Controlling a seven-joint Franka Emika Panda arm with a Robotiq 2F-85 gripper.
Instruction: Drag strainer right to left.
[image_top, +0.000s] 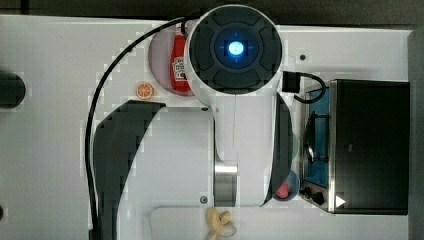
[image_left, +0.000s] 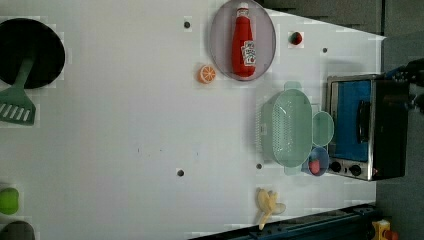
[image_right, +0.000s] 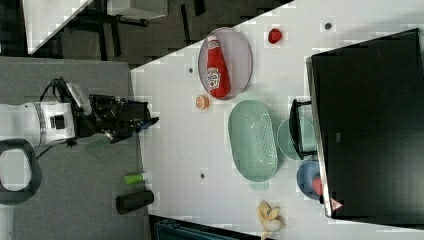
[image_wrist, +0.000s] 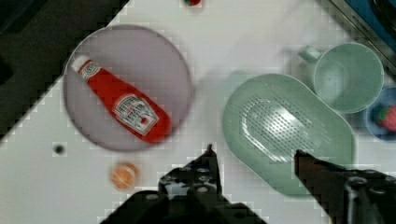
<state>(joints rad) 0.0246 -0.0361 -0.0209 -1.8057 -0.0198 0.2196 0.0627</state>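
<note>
White table (image_left: 125, 125), strainer (image_left: 287, 127) beside mug (image_left: 323, 128), gripper (image_wrist: 254, 156) spread above, holding nothing

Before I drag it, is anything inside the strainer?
The strainer holds nothing in the left view: only its perforated floor shows. The mug and blue bowl with a red item sit beside it. Whatever lies beneath it is covered.

1. A ketchup bottle (image_left: 243, 41) lies on a grey plate (image_left: 218, 45) at the far edge of the left view.
2. An orange slice (image_left: 206, 74) sits just left of that plate in the left view.
3. A green mug (image_left: 323, 128) and a blue bowl (image_left: 315, 164) holding a strawberry stand beside the toaster oven (image_left: 365, 127).
4. A banana (image_left: 267, 203) lies near the left view's bottom edge.
5. A green spatula (image_left: 17, 102) rests at the left view's far left.
</note>
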